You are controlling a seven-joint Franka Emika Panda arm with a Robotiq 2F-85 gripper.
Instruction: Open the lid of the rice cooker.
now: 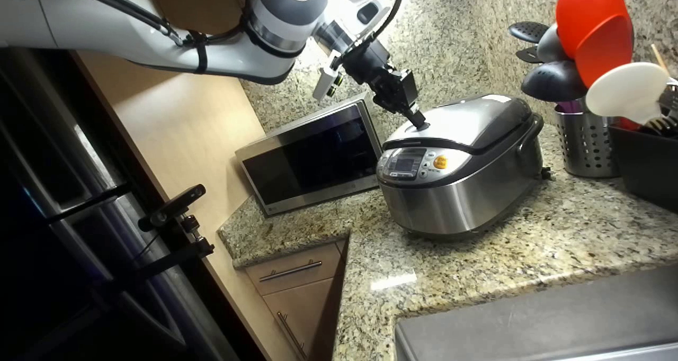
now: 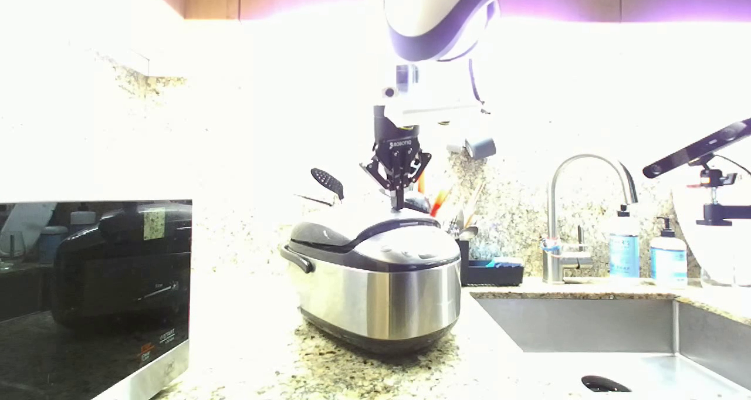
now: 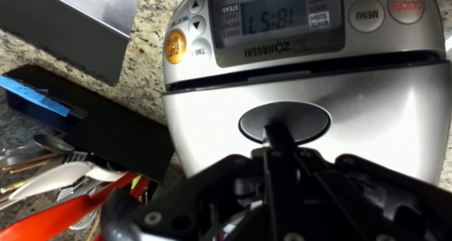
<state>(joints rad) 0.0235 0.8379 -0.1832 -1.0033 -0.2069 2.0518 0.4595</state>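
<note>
Granite countertop [image 1: 582, 228] bears the Zojirushi rice cooker [image 1: 450, 207], its lid [image 1: 466, 118] below and apparently touching your clenched gripper [image 1: 418, 119].

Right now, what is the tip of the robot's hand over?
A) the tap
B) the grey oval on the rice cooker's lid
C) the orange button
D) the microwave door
B: the wrist view shows the shut hand overlapping the grey oval on the lid.
</note>
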